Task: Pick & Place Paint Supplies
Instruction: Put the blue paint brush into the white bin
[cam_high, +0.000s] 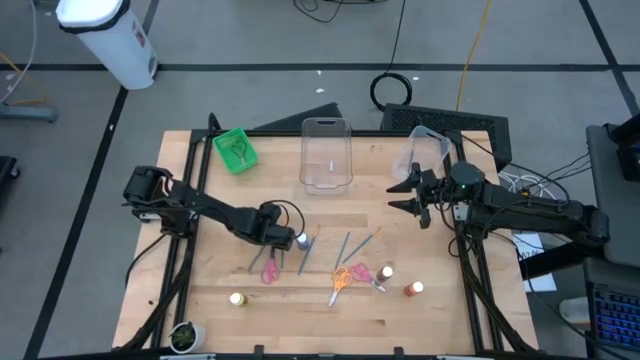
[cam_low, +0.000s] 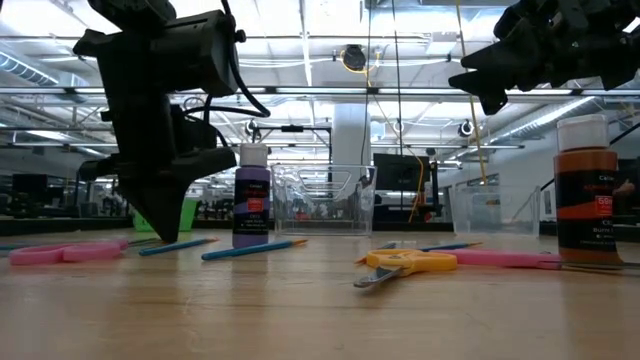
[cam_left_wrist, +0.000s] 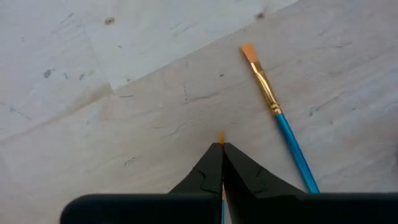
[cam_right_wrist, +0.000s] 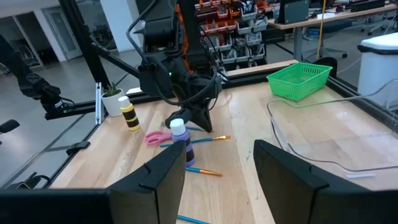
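The left gripper (cam_left_wrist: 221, 163) is down at the table (cam_high: 200, 290) with its fingers closed on a thin blue paintbrush (cam_left_wrist: 220, 138), just beside the purple paint bottle (cam_low: 251, 195), while farther away the right gripper (cam_high: 408, 194) hangs open in the air near a clear tub (cam_high: 425, 150).

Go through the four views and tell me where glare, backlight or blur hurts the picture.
High view: even light, only the white cylinder at the top left blows out. Low view: bright ceiling lights leave the left gripper a silhouette; the near table is soft. Left wrist view: sharp paintbrush, dark fingers. Right wrist view: clear tub shows faint reflections.
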